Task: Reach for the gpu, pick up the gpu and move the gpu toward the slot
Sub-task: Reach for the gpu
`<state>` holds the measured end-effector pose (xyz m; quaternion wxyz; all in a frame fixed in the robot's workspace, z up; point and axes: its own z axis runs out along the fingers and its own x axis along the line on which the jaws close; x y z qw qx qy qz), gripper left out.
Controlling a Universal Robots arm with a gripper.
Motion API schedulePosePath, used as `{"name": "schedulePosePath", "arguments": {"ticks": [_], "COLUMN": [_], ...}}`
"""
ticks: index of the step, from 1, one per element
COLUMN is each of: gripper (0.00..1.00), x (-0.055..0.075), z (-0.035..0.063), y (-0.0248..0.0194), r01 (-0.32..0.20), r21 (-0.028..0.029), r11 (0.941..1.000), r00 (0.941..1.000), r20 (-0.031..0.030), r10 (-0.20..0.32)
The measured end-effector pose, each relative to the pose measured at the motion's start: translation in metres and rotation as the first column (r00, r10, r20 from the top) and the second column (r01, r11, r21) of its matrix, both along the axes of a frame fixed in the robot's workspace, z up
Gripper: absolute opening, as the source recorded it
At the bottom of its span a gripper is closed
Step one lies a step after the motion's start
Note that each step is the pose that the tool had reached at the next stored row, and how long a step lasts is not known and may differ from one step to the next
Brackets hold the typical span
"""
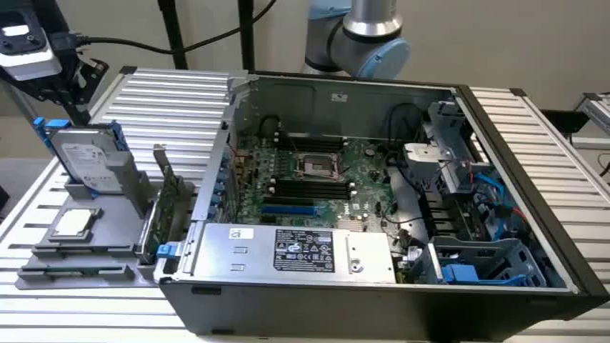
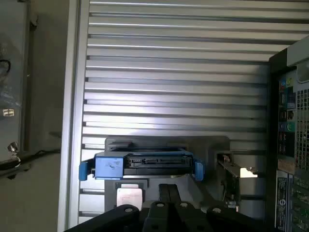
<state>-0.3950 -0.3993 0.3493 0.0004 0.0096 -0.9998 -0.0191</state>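
The gpu (image 1: 170, 194) stands on edge in a grey holder (image 1: 105, 246), at the exterior view's left, just outside the open computer case (image 1: 533, 236). It is a thin green card with a silver bracket. In the wrist view the gpu (image 2: 231, 175) is edge-on beside the blue-framed hard drive (image 2: 145, 164). My gripper (image 1: 76, 107) hangs high over the far end of the holder, above the hard drive (image 1: 88, 163) and apart from the gpu. Its dark linkage (image 2: 169, 211) shows close to the lens. A blue slot (image 1: 286, 211) lies on the motherboard inside the case.
A small square silver chip (image 1: 74, 223) lies flat on the holder in front of the hard drive. The case wall (image 1: 217, 179) rises right beside the gpu. A ribbed metal table (image 1: 171, 100) carries everything. Cables and a pole (image 1: 176, 36) stand behind.
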Motion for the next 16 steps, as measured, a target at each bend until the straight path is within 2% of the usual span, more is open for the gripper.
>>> {"name": "schedulePosePath", "arguments": {"ticks": [13, 15, 16], "gripper": [0.11, 0.11, 0.11], "x": [0.0, 0.0009, 0.0031], "z": [0.0, 0.0001, 0.0], "y": [0.0, -0.001, -0.003], "r01": [0.0, 0.0, 0.0], "r21": [0.0, -0.0001, 0.0], "r11": [1.0, 1.0, 1.0], "r00": [1.0, 1.0, 1.0], "r20": [0.0, -0.0002, -0.0005], "r10": [0.0, 0.0, 0.0]}}
